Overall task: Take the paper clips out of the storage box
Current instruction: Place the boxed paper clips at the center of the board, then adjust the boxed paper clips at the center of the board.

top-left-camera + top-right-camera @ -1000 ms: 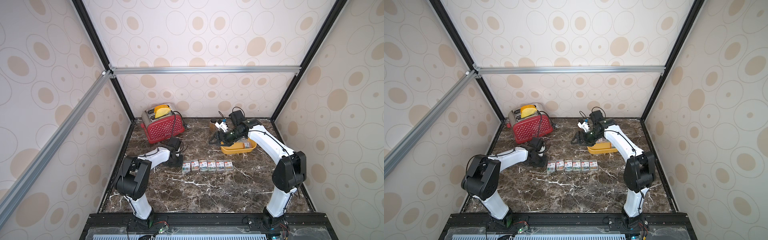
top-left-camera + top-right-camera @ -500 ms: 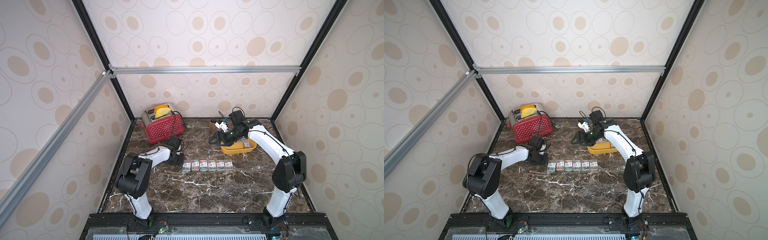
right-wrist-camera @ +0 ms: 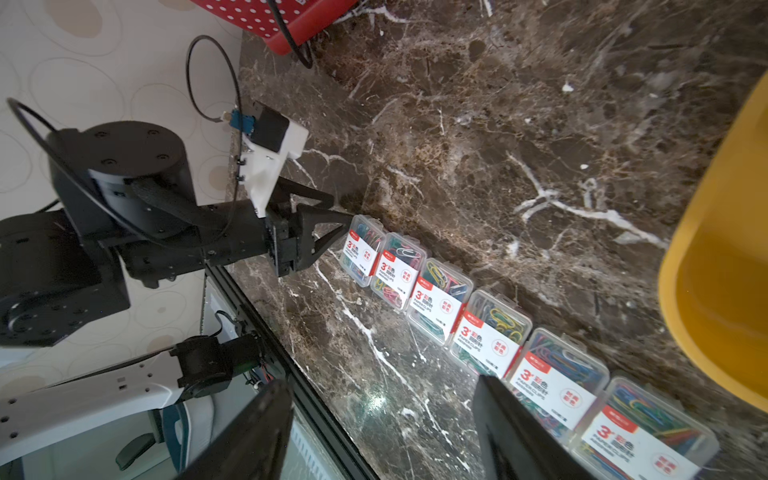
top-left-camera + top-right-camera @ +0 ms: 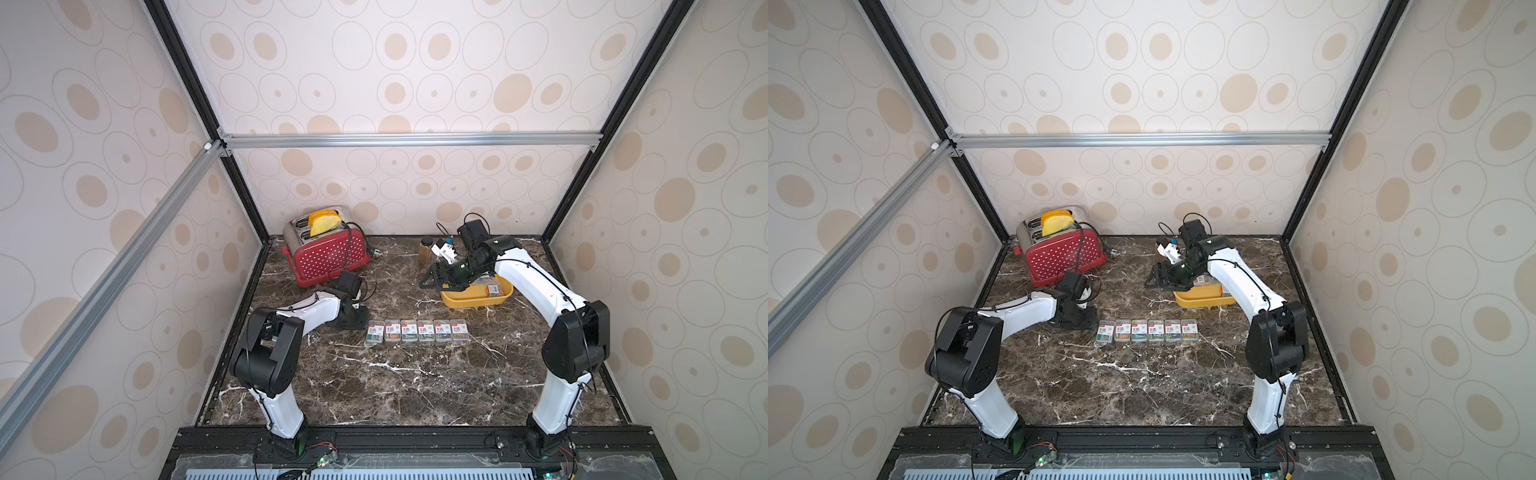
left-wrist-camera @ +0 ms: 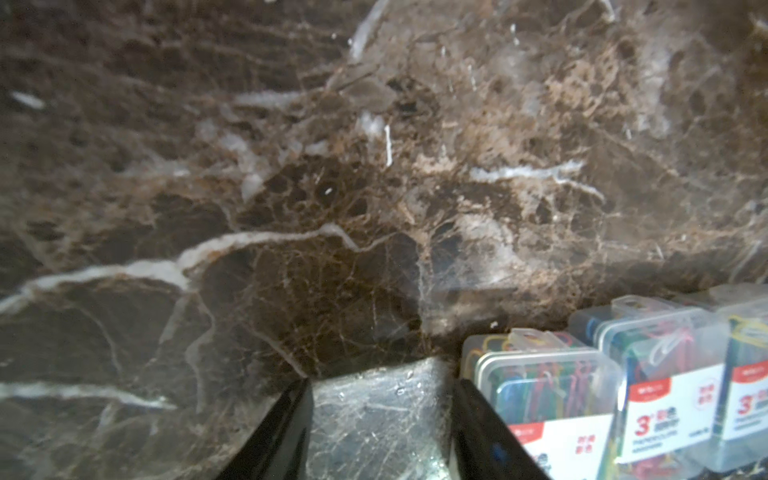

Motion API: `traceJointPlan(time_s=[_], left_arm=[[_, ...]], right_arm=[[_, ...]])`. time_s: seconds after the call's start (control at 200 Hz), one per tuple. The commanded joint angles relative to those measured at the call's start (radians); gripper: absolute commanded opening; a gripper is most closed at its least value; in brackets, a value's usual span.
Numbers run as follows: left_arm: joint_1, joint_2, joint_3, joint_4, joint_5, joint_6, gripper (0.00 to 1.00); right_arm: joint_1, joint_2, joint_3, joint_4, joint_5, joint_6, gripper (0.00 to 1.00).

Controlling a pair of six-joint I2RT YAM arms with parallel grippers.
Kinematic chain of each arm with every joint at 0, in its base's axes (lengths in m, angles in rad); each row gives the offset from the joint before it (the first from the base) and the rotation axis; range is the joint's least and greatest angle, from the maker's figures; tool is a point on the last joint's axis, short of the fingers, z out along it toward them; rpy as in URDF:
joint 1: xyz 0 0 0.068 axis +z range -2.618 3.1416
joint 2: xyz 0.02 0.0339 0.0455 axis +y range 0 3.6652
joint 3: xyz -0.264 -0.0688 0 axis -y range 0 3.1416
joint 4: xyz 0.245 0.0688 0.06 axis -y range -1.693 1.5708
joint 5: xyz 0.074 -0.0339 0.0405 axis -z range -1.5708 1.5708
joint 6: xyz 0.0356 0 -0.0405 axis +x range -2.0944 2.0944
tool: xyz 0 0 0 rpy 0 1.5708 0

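Left claw (image 5: pixel 380 384) spread, empty, beside paper clips (image 4: pixel 417 330); toaster (image 4: pixel 328 257) behind.

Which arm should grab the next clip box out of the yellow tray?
The right one. Its open gripper hovers at the edge of the tray, where a clip box is left. The left gripper is at the far end of the row on the table, away from the tray.
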Motion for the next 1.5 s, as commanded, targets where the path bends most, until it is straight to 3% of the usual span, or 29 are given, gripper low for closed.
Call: traceJointPlan(time_s=[0.0, 0.3, 0.561, 0.621, 0.811, 1.142, 1.497], left_arm=[[0.004, -0.028, 0.049, -0.007, -0.012, 0.026, 0.68], [0.016, -0.051, 0.098, -0.044, -0.022, 0.05, 0.78], [0.037, -0.105, 0.11, -0.066, 0.013, 0.053, 0.79], [0.036, -0.088, 0.11, -0.084, 0.018, 0.054, 0.76], [0.038, -0.026, 0.061, -0.105, 0.015, 0.009, 0.51], [0.038, 0.034, 0.023, -0.07, 0.079, -0.02, 0.38], [0.032, 0.029, -0.029, -0.053, 0.134, -0.023, 0.35]], right_arm=[[-0.034, 0.023, 0.045, -0.069, 0.099, -0.063, 0.79], [-0.109, 0.127, 0.164, -0.142, 0.267, -0.149, 0.82], [-0.156, 0.272, 0.29, -0.168, 0.4, -0.199, 0.82], [-0.163, 0.296, 0.314, -0.176, 0.404, -0.203, 0.82], [-0.164, 0.305, 0.318, -0.172, 0.395, -0.2, 0.81], [-0.168, 0.298, 0.283, -0.166, 0.389, -0.197, 0.81], [-0.17, 0.301, 0.274, -0.16, 0.377, -0.186, 0.81]])
